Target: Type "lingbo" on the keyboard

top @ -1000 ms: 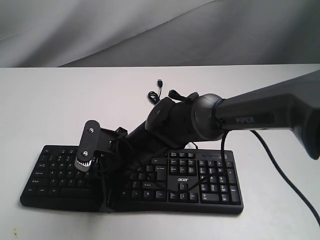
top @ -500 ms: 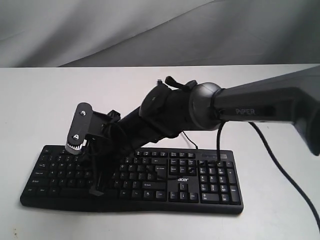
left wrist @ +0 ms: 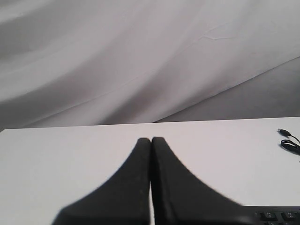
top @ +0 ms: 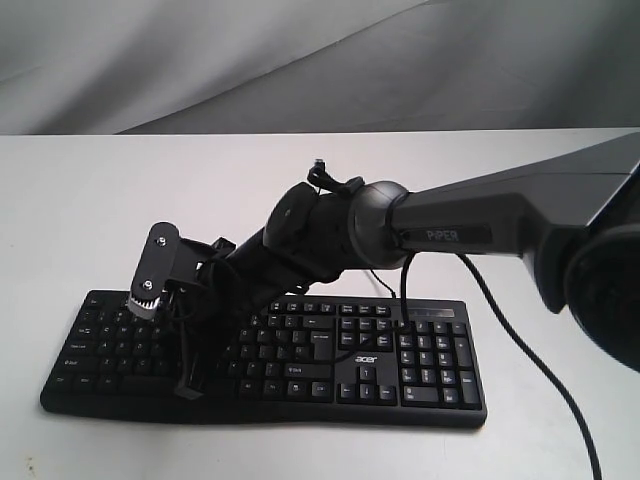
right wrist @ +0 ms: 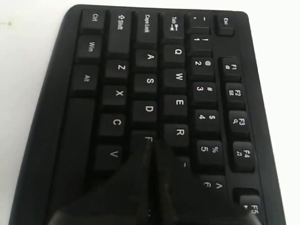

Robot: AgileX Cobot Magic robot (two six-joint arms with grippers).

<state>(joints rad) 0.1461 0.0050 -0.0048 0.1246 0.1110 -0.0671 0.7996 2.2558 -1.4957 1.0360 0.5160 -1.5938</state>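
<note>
**Observer:** Exterior view?
**Arm:** The keyboard (top: pixel 420 365) lies on the white table (top: pixel 100 200), along the near edge. My right gripper (top: pixel 189 388) reaches in from the right, tip down over the keyboard's left half. Touching or just above: cannot tell.
**Observer:** Left wrist view?
**Arm:** My left gripper (left wrist: pixel 151 139) has its fingers pressed together, over bare table. Only a corner of the keyboard shows, off to one side.
**Observer:** Right wrist view?
**Arm:** Fingers pressed together, nothing between them. The tip is at the F key (right wrist: pixel 140 138).
</note>
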